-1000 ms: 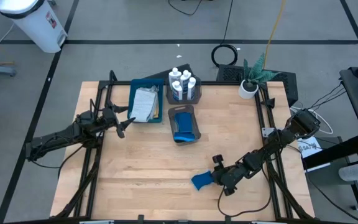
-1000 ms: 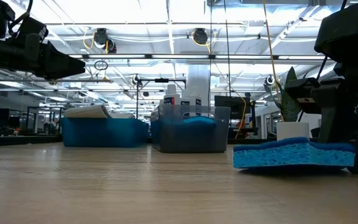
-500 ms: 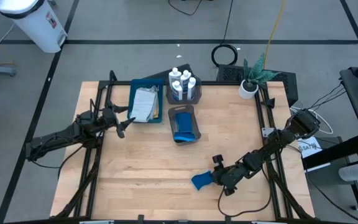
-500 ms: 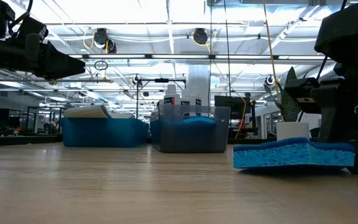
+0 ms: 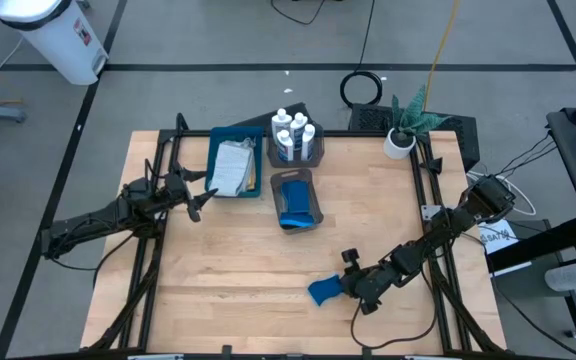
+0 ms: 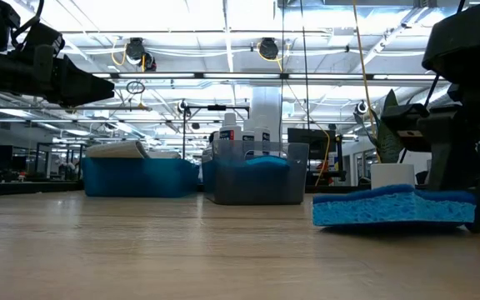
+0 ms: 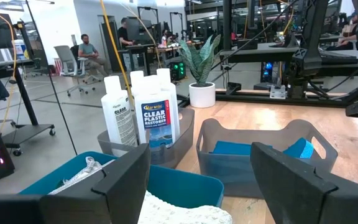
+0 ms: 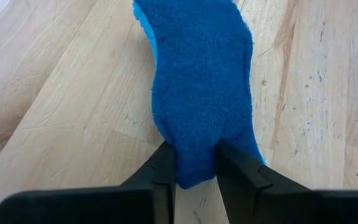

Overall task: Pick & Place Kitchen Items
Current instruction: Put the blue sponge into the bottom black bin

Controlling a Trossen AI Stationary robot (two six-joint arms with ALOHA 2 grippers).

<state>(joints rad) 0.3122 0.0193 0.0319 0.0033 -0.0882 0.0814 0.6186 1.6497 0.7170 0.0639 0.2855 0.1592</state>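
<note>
Right gripper (image 5: 340,287) low at the near edge of the surface (image 5: 228,280), fingers (image 8: 166,171) pinching a blue sponge (image 5: 322,291) lying on the wood, left gripper (image 5: 204,201) farther back, fingers wide, beside the tray (image 5: 213,165), bins with sponges (image 5: 296,205) and bottles (image 5: 293,131) beyond.

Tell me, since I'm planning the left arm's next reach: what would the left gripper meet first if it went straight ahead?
Probably the blue tray holding a light cloth, right ahead of the open left gripper. The bottle bin and sponge bin stand farther on; depth is uncertain.
</note>
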